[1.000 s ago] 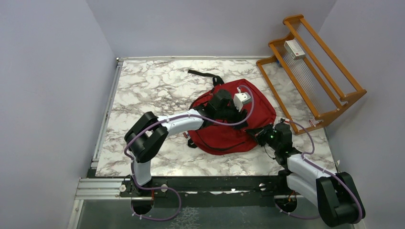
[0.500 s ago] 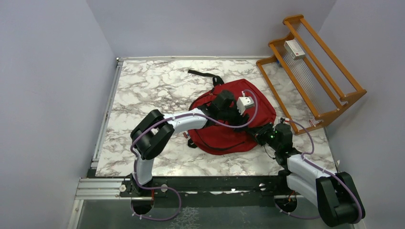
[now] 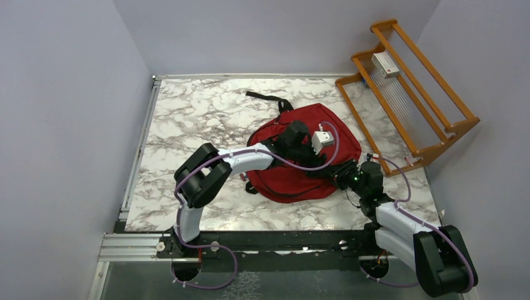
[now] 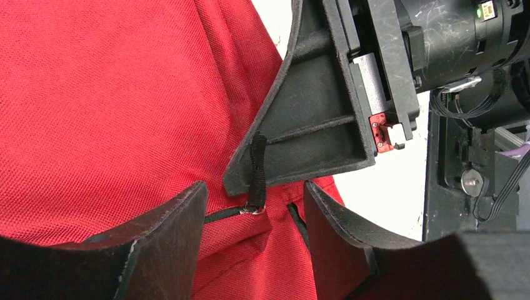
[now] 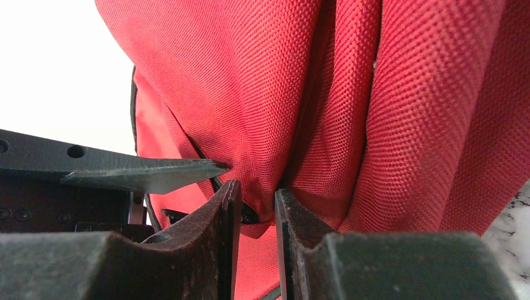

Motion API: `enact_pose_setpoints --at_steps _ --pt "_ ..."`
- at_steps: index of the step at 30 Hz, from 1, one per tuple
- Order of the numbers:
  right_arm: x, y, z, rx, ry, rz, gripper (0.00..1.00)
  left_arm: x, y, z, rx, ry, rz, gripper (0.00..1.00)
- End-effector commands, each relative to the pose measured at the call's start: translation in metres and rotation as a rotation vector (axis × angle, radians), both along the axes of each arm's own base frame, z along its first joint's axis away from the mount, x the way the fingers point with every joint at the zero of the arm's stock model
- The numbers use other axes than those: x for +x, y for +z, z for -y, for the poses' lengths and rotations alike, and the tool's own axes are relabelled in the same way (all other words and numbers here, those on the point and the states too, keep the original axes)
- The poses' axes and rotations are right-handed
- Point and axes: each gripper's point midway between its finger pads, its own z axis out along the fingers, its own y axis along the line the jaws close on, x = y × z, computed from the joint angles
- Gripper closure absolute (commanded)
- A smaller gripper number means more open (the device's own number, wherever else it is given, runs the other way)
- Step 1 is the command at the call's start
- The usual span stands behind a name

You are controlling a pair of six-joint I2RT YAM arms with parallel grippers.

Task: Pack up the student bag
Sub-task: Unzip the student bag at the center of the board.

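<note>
We see the student bag [image 3: 287, 180] lying flat near the middle of the marble surface [image 3: 187, 119], a little toward 3 o'clock. A black strap [image 3: 265, 98] trails from its 11 o'clock side.

Both arms meet at the bag's 4 o'clock edge. The left arm reaches across the red fabric from 8 o'clock, and the right arm comes in low from 5 o'clock.

In the left wrist view, the left end effector [image 4: 255, 194] is spread. A black zip pull [image 4: 257, 164] with a small metal ring hangs between its two fingers, and we see neither finger touching it. Just above, at 12 o'clock in that view, sits one finger of the right end effector [image 5: 257, 190], with the top of the pull against its tip.

In the right wrist view, the right fingers stand slightly apart with a narrow gap. A fold of red fabric and a dark bit of zip sit right at that gap. We cannot tell whether anything is actually pinched.

A wooden rack [image 3: 461, 127] stands at 2 o'clock on the surface, with a small white box [image 3: 385, 64] on its upper tier.
</note>
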Motion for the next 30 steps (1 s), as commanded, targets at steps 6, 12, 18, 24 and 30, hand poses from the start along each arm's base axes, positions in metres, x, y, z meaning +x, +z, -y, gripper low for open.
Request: enact_pose_setpoints --at_steps 6,12,18,24,30 --pt "-0.001 0.007 -0.002 0.005 0.022 0.044 0.68 0.000 -0.008 0.005 0.023 -0.023 0.014 0.41" --pt "0.000 0.009 -0.001 -0.003 0.015 0.052 0.68 0.007 -0.016 0.001 0.053 0.015 0.027 0.45" --pt "0.000 0.011 -0.002 -0.003 0.025 0.059 0.68 0.011 -0.019 0.001 0.063 0.031 0.031 0.49" --pt "0.000 0.012 -0.003 -0.006 0.034 0.068 0.76 0.015 -0.022 0.004 0.065 0.043 0.032 0.60" --pt "0.000 0.013 -0.003 -0.014 0.038 0.073 0.78 0.017 -0.023 0.004 0.068 0.051 0.033 0.75"
